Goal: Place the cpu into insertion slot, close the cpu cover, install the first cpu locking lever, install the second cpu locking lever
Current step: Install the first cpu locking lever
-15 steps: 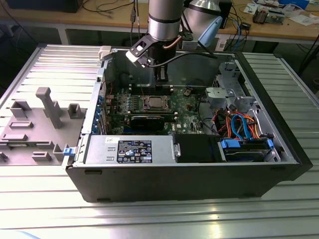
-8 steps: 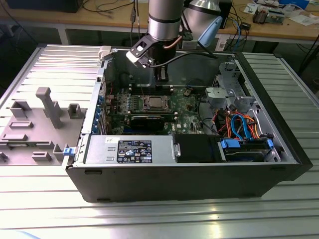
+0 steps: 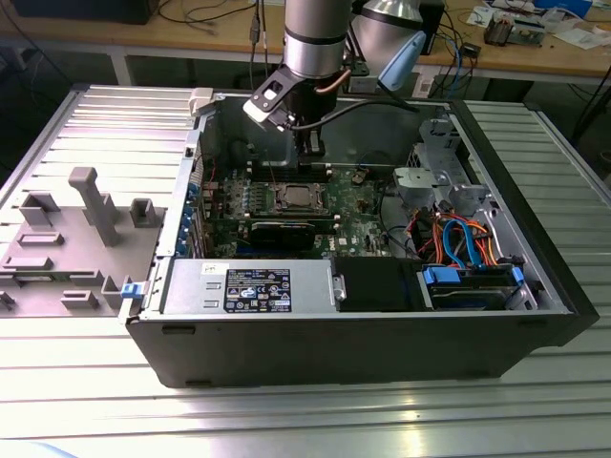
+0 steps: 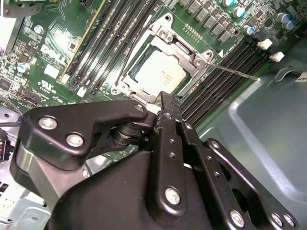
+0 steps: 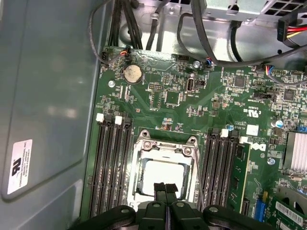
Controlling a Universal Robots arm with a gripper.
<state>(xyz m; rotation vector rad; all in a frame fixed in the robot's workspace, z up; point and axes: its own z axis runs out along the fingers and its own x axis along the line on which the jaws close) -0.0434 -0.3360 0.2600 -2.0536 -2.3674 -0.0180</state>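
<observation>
Cpu (image 4: 158,74) lay seated in the insertion slot (image 5: 196,165), cpu cover (image 4: 184,48) down over it. Tool (image 5: 165,188) was clenched empty, poised over one slot edge; a locking lever (image 4: 237,73) stuck out sideways.

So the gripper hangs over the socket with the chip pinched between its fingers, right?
No. The gripper hangs over the socket, but the chip lies in the socket, not between its fingers; the first wrist view shows it.

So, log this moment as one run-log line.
tool: shut, by insertion slot | cpu: in slot | cpu cover: down | lever: sticking out
</observation>
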